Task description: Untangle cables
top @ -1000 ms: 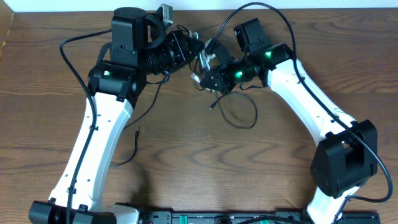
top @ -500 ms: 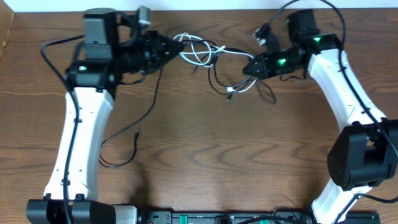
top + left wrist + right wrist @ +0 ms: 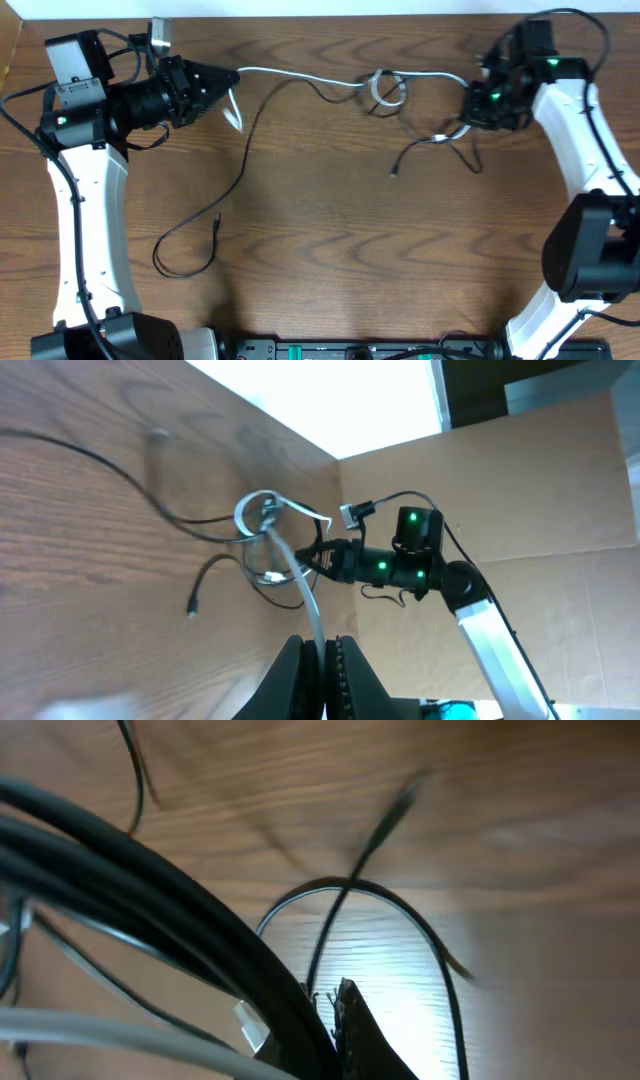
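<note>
My left arm (image 3: 88, 230) and right arm (image 3: 585, 135) are long white shells joined by bulky black joint housings (image 3: 150, 98). Thick black wires (image 3: 150, 890) run along them. Small green lights (image 3: 494, 96) glow near my right wrist. My left gripper (image 3: 234, 77) is black, tapering to a narrow point.

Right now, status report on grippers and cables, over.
Left gripper, right gripper both shut on whitish cable. It spans between them, knot mid-span. Black cable runs into knot, tail loose on table.
</note>
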`<state>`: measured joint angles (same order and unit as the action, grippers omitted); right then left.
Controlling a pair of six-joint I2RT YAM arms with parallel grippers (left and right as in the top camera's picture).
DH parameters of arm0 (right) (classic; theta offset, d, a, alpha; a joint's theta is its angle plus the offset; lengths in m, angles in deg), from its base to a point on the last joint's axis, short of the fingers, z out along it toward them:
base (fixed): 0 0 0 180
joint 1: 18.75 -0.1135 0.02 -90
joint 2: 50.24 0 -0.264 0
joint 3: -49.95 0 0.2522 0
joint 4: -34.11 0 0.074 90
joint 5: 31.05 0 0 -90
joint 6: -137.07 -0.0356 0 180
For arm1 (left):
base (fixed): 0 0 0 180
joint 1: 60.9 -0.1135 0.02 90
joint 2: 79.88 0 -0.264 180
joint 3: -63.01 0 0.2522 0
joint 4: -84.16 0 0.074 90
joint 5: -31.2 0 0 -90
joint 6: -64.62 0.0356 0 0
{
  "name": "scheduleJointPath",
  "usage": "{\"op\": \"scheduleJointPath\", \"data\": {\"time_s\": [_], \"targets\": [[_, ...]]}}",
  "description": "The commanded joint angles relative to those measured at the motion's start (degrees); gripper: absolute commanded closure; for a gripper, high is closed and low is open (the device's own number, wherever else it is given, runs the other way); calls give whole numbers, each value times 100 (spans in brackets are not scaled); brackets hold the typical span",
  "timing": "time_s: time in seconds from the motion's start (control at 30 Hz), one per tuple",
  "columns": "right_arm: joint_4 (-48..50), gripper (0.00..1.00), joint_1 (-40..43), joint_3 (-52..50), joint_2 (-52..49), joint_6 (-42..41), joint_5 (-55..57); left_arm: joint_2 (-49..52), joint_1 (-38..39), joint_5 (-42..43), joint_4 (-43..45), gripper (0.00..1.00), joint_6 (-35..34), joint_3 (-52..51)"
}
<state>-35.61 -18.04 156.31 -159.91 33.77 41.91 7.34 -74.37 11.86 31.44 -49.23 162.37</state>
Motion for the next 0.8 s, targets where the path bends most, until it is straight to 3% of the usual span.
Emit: {"op": "scheduleJointPath", "data": {"time_s": [0.0, 0.17, 0.37, 0.57, 0.77], "targets": [[-50, 99, 118, -48, 2, 48, 63, -114, -39, 212, -2, 92, 243, 142], [-162, 97, 26, -48, 2, 866, -730, -114, -37, 76, -7, 93, 271, 142], [-313, 70, -420, -48, 2, 1211, -756, -114, 107, -688, -459, 92, 608, 140], [-472, 57, -719, -48, 2, 1231, -732, -111, 570, -2105, -1132, 92, 927, 92], [-468, 53, -752, -48, 2, 1189, -859, -111, 990, -3053, -1307, 75, 929, 87]]}}
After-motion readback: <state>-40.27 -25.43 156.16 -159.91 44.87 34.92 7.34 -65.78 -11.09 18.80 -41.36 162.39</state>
